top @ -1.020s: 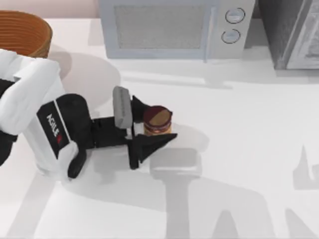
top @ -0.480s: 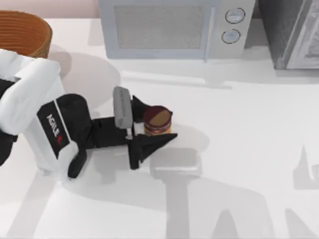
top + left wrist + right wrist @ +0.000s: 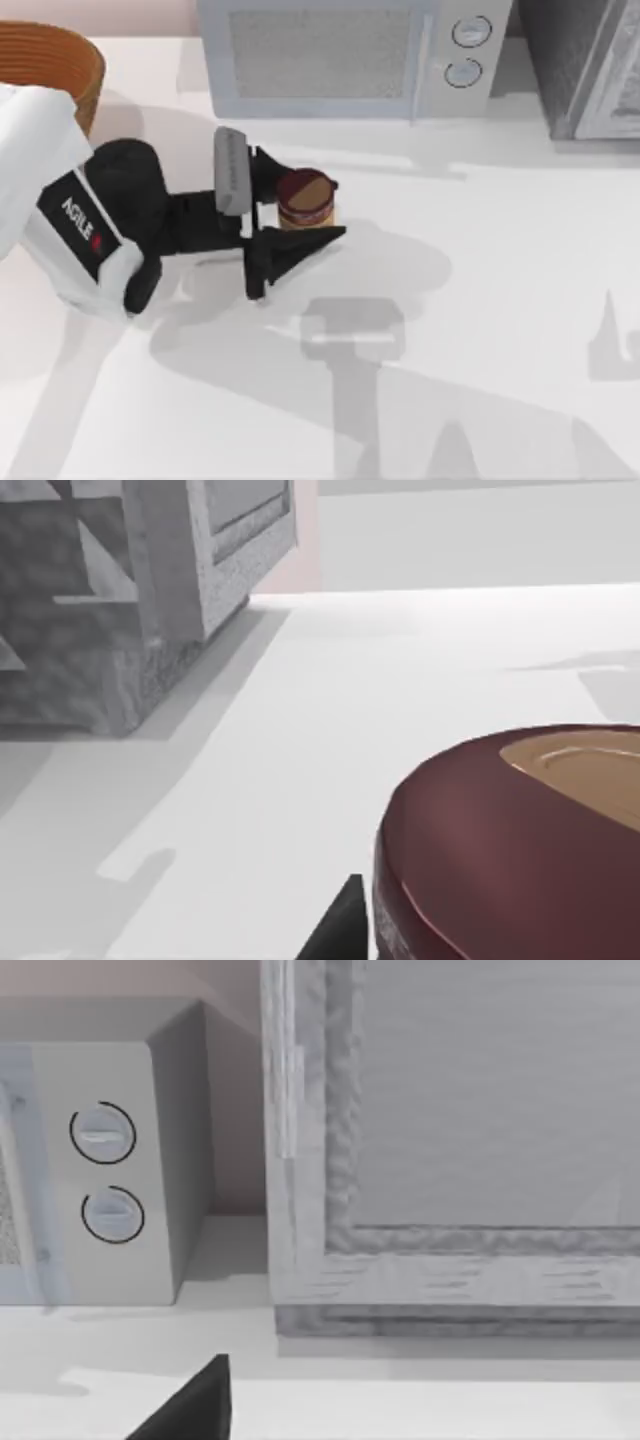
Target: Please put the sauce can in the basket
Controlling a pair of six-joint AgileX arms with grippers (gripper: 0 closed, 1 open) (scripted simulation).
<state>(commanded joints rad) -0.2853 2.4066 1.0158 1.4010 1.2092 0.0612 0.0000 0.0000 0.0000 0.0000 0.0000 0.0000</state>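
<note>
a pale counter (image 3: 480,300) backs onto a grey microwave (image 3: 350,55), and on its left half the sauce can (image 3: 304,199), short, with a maroon-and-tan top and an orange-brown label, sits clamped between the dark fingers of the left tool (image 3: 298,210), well apart from the wicker basket (image 3: 45,62) in the far left corner. the left wrist view adds the can's rounded maroon lid (image 3: 500,830) up close. the right wrist view shows the microwave's two dials (image 3: 105,1175) beside a grey cabinet (image 3: 450,1140); i cannot tell the right tool's state.

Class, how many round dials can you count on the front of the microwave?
2: the upper dial and the lower dial, stacked at the right end of the microwave at the table's back edge.
</note>
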